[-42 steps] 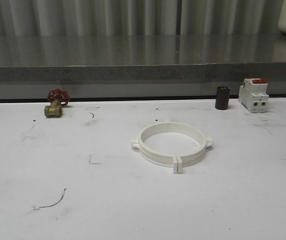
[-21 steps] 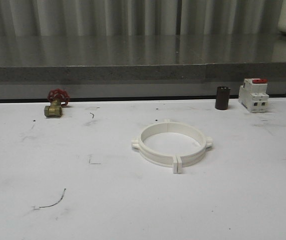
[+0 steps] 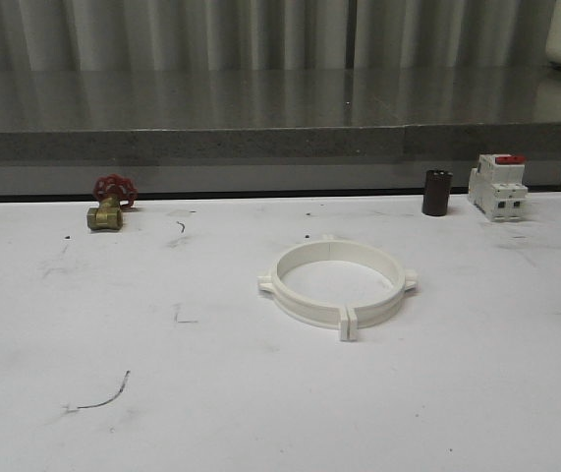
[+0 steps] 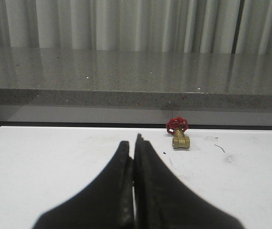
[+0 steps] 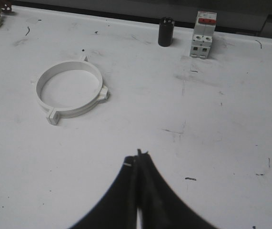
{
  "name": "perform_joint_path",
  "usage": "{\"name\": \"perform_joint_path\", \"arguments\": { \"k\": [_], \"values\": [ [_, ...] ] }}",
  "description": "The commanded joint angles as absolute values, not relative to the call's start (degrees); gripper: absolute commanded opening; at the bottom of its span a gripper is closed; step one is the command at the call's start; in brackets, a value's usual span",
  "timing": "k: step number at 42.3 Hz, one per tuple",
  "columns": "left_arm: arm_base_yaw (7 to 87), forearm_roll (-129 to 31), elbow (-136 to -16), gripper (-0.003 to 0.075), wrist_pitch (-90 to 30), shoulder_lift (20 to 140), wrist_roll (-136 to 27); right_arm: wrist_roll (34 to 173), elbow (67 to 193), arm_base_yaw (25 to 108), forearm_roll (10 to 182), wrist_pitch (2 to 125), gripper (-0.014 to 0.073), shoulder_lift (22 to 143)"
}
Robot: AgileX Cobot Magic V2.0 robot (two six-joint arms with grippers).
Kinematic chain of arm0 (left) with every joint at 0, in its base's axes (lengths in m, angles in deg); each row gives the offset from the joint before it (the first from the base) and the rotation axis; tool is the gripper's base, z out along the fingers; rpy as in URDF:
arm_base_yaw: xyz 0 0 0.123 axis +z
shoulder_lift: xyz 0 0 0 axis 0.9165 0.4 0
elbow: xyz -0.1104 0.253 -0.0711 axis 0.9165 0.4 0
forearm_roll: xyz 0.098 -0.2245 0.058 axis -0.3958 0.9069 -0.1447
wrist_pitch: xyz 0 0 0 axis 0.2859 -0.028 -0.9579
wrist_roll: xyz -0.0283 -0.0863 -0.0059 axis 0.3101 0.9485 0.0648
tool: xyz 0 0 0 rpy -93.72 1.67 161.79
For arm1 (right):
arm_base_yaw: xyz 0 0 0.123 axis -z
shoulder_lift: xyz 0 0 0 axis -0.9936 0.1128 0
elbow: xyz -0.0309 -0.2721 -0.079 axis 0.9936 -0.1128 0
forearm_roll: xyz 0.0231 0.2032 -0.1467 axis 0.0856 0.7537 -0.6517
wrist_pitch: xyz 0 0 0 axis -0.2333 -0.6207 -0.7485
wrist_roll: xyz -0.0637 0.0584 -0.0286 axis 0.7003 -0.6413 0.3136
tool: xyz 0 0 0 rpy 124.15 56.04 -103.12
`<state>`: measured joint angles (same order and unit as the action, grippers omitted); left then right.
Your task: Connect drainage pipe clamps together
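Observation:
The two white drainage pipe clamps (image 3: 337, 282) lie flat at the table's middle, closed into one ring with their end tabs meeting at the front and back. In the right wrist view the same ring (image 5: 69, 88) rests well away from my right gripper (image 5: 138, 155), whose black fingers are pressed together with nothing between them. My left gripper (image 4: 135, 143) is likewise shut and empty, held over bare table near the left side.
A brass valve with a red handwheel (image 3: 109, 204) sits at the back left. A dark cylinder (image 3: 436, 193) and a white breaker with a red top (image 3: 497, 186) stand at the back right. A grey stone ledge (image 3: 280, 118) runs behind the white table (image 3: 162, 393).

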<state>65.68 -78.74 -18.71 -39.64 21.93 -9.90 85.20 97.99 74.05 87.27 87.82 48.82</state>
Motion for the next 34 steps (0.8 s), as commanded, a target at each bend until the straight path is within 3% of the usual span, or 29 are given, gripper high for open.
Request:
{"name": "perform_joint_path", "arguments": {
  "k": [1,14,25,34],
  "values": [
    [65.2,-78.5,-17.4,-0.0020,-44.5,21.3,-9.3,85.6,99.5,74.5,87.6,83.9,-0.0119,49.1],
    [65.2,-78.5,-17.4,-0.0020,-44.5,21.3,-9.3,85.6,95.5,76.2,87.4,79.9,-0.0119,44.3],
    [65.2,-78.5,-17.4,-0.0020,-44.5,21.3,-9.3,85.6,78.1,79.8,87.4,63.0,-0.0119,28.3],
    [65.2,-78.5,-17.4,-0.0020,-44.5,21.3,-9.3,85.6,68.3,80.2,87.9,51.5,-0.0119,22.3]
  ]
}}
